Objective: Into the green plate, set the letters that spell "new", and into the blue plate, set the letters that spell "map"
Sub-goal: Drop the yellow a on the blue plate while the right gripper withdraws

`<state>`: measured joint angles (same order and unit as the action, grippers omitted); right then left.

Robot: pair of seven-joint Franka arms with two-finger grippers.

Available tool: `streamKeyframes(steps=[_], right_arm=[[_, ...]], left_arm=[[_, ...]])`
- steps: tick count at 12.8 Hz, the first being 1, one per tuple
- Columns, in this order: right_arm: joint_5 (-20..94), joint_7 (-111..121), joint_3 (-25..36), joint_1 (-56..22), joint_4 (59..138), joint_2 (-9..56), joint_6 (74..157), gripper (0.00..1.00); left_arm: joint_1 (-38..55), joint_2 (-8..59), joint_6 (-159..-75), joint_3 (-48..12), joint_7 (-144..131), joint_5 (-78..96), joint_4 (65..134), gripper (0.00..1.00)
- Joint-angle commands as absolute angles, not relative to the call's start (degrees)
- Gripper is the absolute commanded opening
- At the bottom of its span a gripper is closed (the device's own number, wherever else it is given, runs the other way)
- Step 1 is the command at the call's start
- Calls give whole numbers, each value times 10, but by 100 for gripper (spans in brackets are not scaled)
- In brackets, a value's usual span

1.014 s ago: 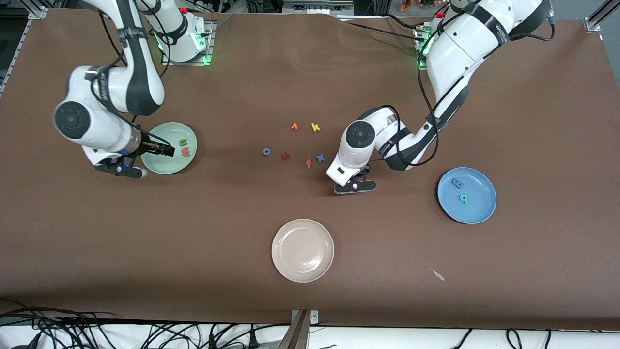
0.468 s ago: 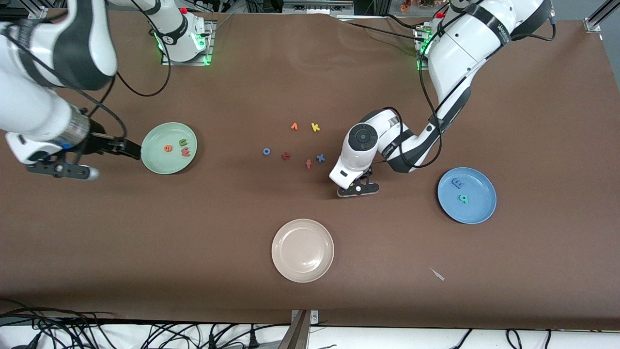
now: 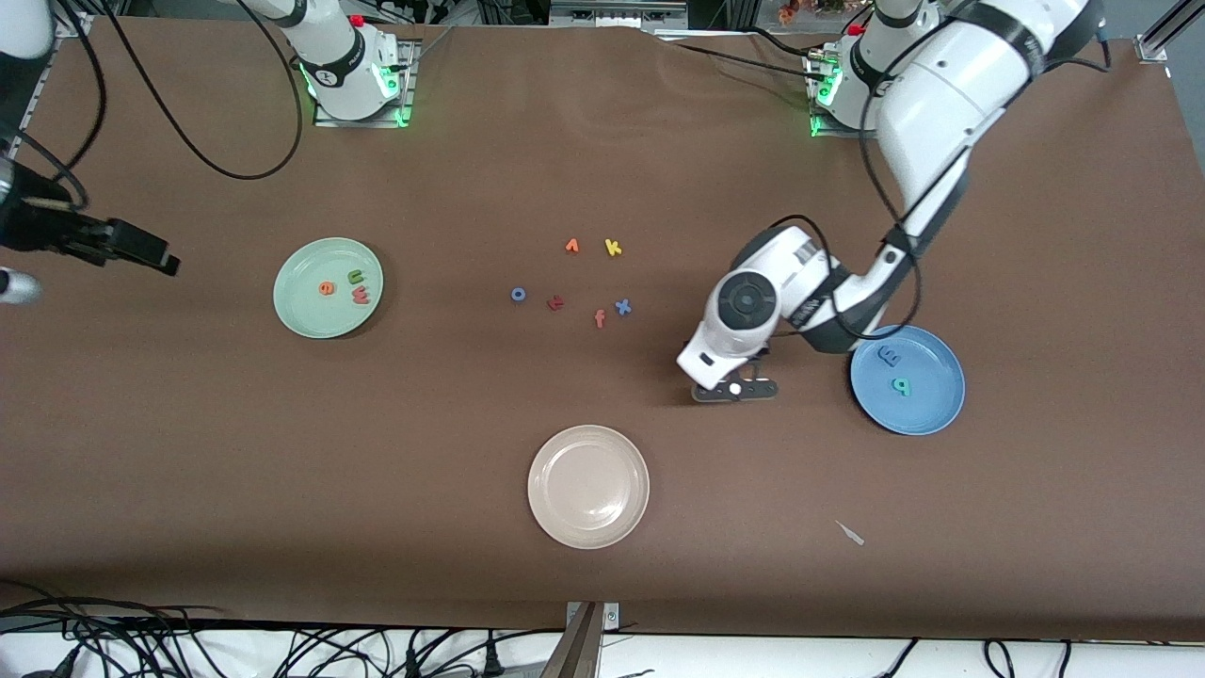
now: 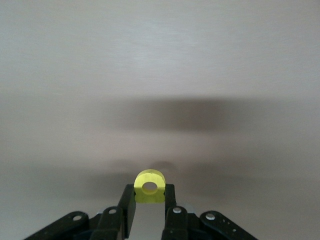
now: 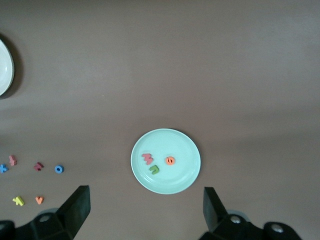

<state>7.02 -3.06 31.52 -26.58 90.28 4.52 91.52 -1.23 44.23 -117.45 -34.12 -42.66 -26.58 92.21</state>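
The green plate (image 3: 309, 313) holds the orange e (image 3: 326, 288), green n (image 3: 356, 277) and salmon-red w (image 3: 360, 296). On the blue plate (image 3: 930, 405) lie the dark blue m (image 3: 888, 355) and teal p (image 3: 902, 385). My left gripper (image 3: 734, 389) hangs low over bare table beside the blue plate, shut on the yellow a (image 4: 150, 184). My right gripper (image 3: 155, 255) is open and empty, raised over the right arm's end of the table beside the green plate (image 5: 176, 180); its wrist view looks down on the e (image 5: 170, 160), n (image 5: 154, 169) and w (image 5: 147, 158).
Loose letters lie mid-table: orange one (image 3: 571, 247), yellow k (image 3: 613, 248), blue o (image 3: 519, 295), dark red one (image 3: 555, 302), pink-red f (image 3: 600, 319), blue x (image 3: 622, 306). A beige-white plate (image 3: 588, 513) sits nearer the camera. A small scrap (image 3: 850, 533) lies near the front.
The right arm has drawn back and up from over the green plate, leaving the orange e in it. The left gripper has carried the yellow a toward the blue plate.
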Motion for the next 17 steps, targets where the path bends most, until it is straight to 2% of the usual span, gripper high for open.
streamKeyframes(steps=[1,2,3,4,5,9,10,11,12,17], right_arm=[[34,-30,207,-172,916,6,881,100],[24,-29,188,-151,919,0,882,100],[6,-29,145,-115,920,-4,882,100],[-11,-29,76,-59,930,-21,882,100],[-14,-34,39,-24,956,-40,892,100],[-6,-27,41,-18,983,-45,937,100],[-6,-27,41,-17,983,-45,936,100],[-6,-26,42,-17,980,-43,932,100],[-6,-25,44,-17,979,-42,929,100],[-6,-26,38,-18,976,-43,908,100]], left_arm=[[-96,417,-1101,-381,-304,-243,930,17],[-118,408,-1074,-383,-261,-243,931,18],[-138,404,-1057,-383,-218,-243,931,18],[-163,396,-1043,-382,-172,-244,931,18],[-186,394,-1026,-382,-124,-245,931,19],[-257,399,-1014,-372,11,-255,933,21],[-259,402,-1016,-358,31,-258,933,36],[-258,405,-1017,-352,43,-264,932,85],[-264,404,-1017,-351,47,-258,928,100],[-293,379,-978,-353,45,-256,907,100]])
